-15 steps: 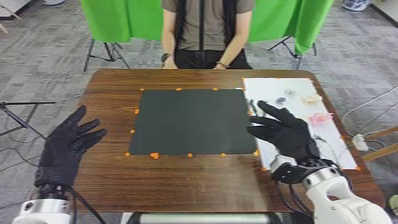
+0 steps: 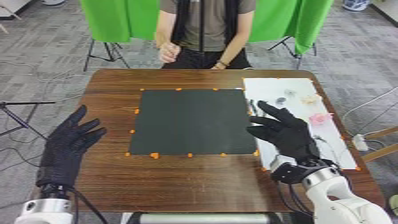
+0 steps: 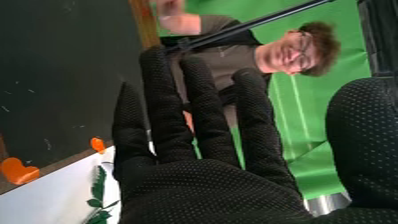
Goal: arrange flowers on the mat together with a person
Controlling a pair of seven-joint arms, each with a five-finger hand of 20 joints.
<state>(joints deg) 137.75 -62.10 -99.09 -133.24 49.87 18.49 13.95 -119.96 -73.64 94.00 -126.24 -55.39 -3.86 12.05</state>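
Note:
The dark mat (image 2: 191, 120) lies bare in the middle of the table. On the white sheet (image 2: 266, 90) to its right lie a pink flower (image 2: 321, 118), a cream flower (image 2: 311, 99) and small dark and greyish items. My right hand (image 2: 289, 136) is over the sheet's left part and the mat's right edge, fingers straight, holding nothing. My left hand (image 2: 69, 142) is open left of the mat. In the right wrist view my right hand (image 3: 213, 192) has its fingers extended, with a green leafy stem (image 3: 98, 192) on the sheet beside it.
Orange markers (image 2: 155, 155) line the mat's edges. Across the table a person sits, one hand (image 2: 169, 52) raised near the far edge and the other low by the lap. A green cloth (image 2: 293, 25) hangs behind.
The person's hand on the view's left has risen from the lap. Both of my hands have kept their places.

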